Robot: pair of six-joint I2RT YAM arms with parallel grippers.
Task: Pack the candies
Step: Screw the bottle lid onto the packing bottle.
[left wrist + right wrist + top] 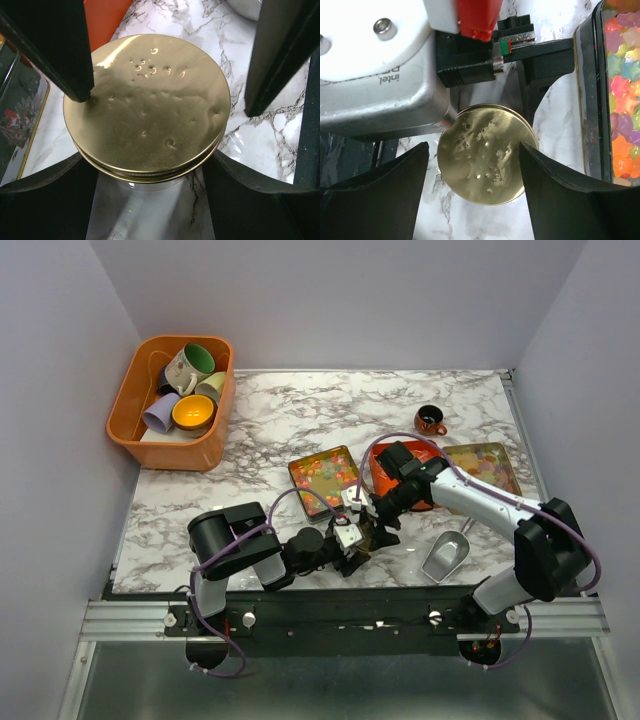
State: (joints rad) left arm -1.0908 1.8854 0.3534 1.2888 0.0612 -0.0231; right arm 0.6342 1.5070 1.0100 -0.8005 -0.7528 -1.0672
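Note:
The candies (323, 472) are small mixed-colour sweets filling an open square tin (300, 464) at mid-table; they show as star shapes at the right edge of the right wrist view (622, 100). A clear glass jar (145, 200) with a dented gold lid (150, 100) stands near the table's front, and the lid also shows in the right wrist view (485, 155). My left gripper (147, 162) is shut on the jar's body near its base. My right gripper (470, 150) hangs over the lid with its jaws open on either side of it. In the top view the two grippers (358, 545) (372, 523) meet and hide the jar.
An orange flat lid (400, 485) and a second printed tin (483, 465) lie right of the candy tin. A metal scoop (445, 555) lies at the front right. A small dark cup (430, 420) stands at the back. An orange basket (125, 410) of mugs sits at the far left.

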